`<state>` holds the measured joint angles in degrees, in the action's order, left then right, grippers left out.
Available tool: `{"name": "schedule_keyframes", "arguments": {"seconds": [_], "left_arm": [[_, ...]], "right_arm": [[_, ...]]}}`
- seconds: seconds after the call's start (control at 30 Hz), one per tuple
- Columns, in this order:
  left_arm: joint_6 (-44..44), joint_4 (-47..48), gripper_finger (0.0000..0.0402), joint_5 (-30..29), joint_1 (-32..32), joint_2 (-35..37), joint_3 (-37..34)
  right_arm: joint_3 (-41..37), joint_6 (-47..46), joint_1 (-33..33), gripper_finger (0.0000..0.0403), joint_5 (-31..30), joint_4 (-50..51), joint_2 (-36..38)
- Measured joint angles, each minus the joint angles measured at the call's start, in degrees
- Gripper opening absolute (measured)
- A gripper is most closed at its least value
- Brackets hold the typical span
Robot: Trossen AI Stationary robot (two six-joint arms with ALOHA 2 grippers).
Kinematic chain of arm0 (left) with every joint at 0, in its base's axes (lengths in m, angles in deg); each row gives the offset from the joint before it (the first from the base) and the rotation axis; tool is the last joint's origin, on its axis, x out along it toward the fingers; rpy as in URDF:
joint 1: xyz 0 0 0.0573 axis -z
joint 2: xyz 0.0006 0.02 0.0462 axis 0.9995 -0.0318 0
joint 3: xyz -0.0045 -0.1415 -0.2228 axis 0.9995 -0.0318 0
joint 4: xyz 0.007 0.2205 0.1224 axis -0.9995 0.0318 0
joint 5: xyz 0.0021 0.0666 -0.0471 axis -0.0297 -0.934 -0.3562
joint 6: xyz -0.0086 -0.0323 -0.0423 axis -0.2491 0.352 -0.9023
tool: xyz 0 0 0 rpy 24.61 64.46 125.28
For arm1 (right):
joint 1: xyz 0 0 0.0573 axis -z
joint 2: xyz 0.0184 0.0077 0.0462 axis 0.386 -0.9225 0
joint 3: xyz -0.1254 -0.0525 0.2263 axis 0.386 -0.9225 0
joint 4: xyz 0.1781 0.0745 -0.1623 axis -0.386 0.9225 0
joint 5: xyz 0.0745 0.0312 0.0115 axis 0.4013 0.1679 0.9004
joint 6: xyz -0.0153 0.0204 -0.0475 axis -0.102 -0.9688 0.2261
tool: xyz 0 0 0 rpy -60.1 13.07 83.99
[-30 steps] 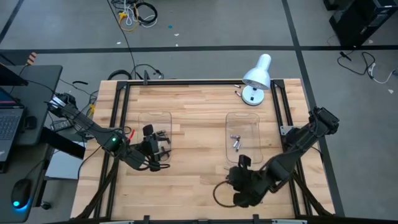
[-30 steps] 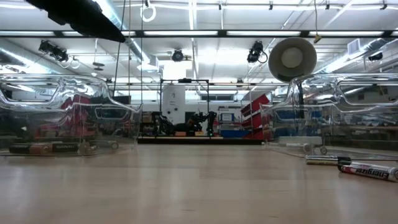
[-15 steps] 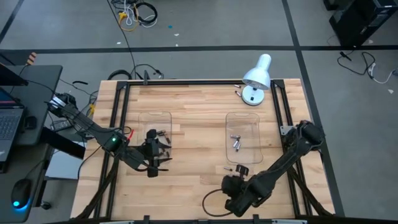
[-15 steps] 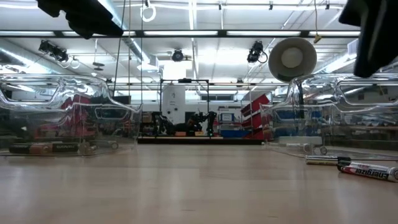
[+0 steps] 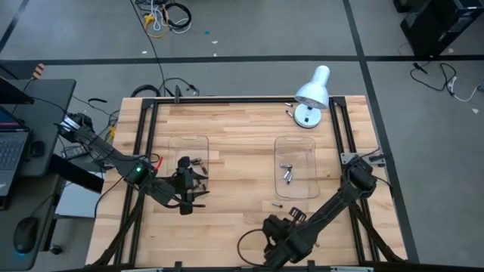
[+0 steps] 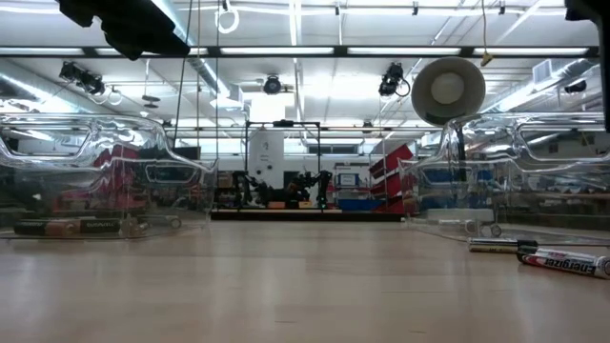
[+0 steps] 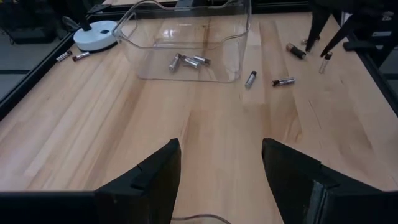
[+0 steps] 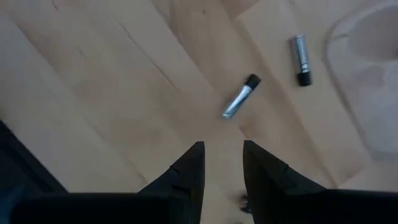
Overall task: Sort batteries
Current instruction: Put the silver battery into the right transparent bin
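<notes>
Here, my right fingers (image 8: 221, 174) stand slightly apart and empty above the bare worktop (image 8: 93, 93), near two loose batteries (image 8: 240, 97). My left fingers (image 7: 217, 165) are wide apart and empty by the left tray (image 5: 187, 155); more batteries lie in the right tray (image 5: 296, 166).

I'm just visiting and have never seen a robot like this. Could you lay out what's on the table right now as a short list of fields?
Surface: wooden table
Left tray: clear plastic, a few batteries at its near end
Right tray: clear plastic, silver batteries inside
Loose batteries: several silver ones with dark caps on the wood near the right tray and by the lamp
Lamp: white, at the far right corner
Left gripper: open, by the left tray's near end
Right gripper: empty, fingers slightly apart, above the loose batteries at the near edge
</notes>
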<state>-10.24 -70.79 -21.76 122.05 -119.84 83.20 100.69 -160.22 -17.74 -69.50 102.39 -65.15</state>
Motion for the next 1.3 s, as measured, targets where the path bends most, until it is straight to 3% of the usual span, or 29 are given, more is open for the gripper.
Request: {"name": "schedule_keyframes", "arguments": {"seconds": [0.33,0.5,0.8,1.3], "left_arm": [[0.28,0.19,0.0223,-0.30,0.00,0.00,0.00],[1.62,0.15,0.0223,-0.35,0.00,0.00,0.00],[1.70,0.20,0.0223,-0.35,0.00,0.00,0.00],[1.92,0.27,0.0223,-2.40,-0.07,0.00,0.00]], "right_arm": [[0.68,-3.52,3.45,0.0095,1.49,0.40,-0.47],[0.68,-1.56,5.08,0.0095,-1.77,1.25,-0.47],[0.68,-2.34,6.16,0.0095,-2.05,0.66,-0.54],[0.53,-7.64,5.04,0.0095,-0.01,1.38,-7.84]]}}
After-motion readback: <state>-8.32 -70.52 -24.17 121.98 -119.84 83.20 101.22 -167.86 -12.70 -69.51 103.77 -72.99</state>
